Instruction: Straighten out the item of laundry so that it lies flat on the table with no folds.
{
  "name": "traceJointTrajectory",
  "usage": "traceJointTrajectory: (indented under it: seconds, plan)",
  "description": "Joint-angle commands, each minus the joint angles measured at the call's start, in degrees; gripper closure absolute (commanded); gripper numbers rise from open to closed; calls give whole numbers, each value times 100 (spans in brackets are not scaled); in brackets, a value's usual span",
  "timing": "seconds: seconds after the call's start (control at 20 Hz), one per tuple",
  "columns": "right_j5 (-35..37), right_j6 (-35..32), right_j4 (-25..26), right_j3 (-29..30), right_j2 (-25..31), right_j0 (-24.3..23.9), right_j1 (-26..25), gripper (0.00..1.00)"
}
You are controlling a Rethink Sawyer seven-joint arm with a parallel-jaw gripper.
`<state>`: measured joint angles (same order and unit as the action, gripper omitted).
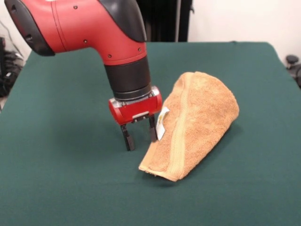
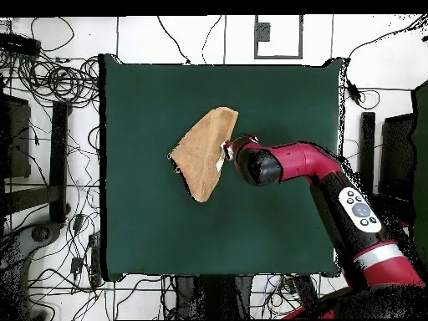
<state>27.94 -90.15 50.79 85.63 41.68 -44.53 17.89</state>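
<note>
The item of laundry (image 1: 200,122) is a tan-orange towel folded over on itself into a wedge, with a woven band along its hem and a small white tag on its left edge. It lies on the dark green table (image 1: 61,179). From above the towel (image 2: 203,150) sits near the table's (image 2: 251,234) middle. My gripper (image 1: 139,135) stands just left of the towel, fingers pointing down and open, tips close to the table. The right finger is beside the tag; nothing is between the fingers. In the overhead view the arm's wrist hides the gripper.
The red arm (image 2: 309,163) reaches in across the table's right side in the overhead view. Cables and equipment (image 2: 50,92) lie on the floor around the table.
</note>
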Motion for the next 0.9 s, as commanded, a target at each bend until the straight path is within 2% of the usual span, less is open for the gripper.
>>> traceJointTrajectory:
  seconds: [0.05,0.35,0.9]
  plan:
    - [-425,1361,568,-277,275,236,-282,0]
    - [-392,1414,614,-159,445,138,-51,0]
    - [-915,1194,1009,229,670,-126,191,0]
